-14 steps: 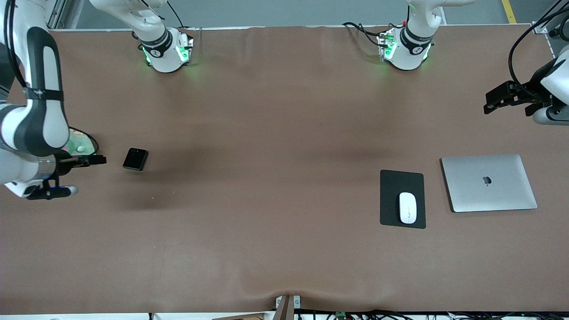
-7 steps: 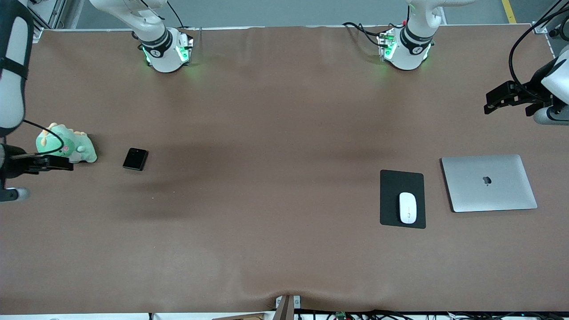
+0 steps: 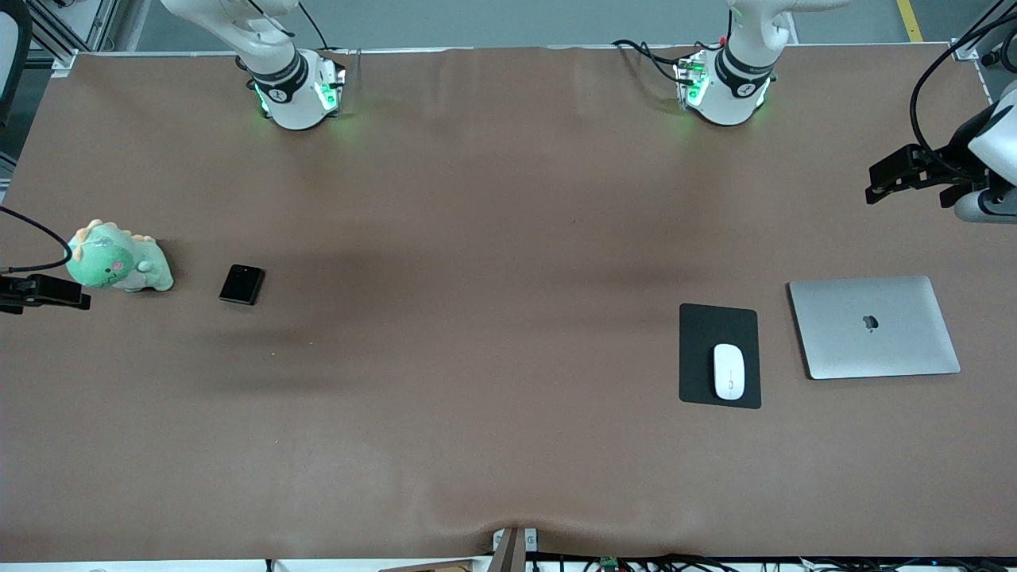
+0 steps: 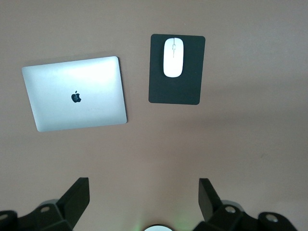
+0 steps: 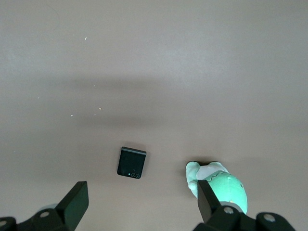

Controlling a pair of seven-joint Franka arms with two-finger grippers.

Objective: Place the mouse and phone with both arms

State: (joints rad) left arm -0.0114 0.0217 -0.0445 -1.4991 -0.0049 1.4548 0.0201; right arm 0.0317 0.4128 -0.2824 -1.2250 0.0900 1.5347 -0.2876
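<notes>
The black phone (image 3: 241, 284) lies flat on the brown table toward the right arm's end, beside a green toy. It also shows in the right wrist view (image 5: 132, 162). The white mouse (image 3: 728, 371) rests on a black pad (image 3: 719, 326) toward the left arm's end, and shows in the left wrist view (image 4: 173, 50). My right gripper (image 3: 48, 292) is open and empty, up over the table's end past the toy, with the phone between and ahead of its fingers (image 5: 77, 202). My left gripper (image 3: 883, 181) is open and empty, high over the table's other end; the arm waits.
A green dinosaur plush (image 3: 119, 262) sits beside the phone, toward the table's end (image 5: 222, 186). A closed silver laptop (image 3: 874, 326) lies beside the pad (image 4: 74, 94). The arms' green-lit bases (image 3: 298, 91) stand along the robots' edge.
My right arm has drawn back from the phone toward its end of the table, uncovering the green plush. The phone, the mouse and the left arm have not moved.
</notes>
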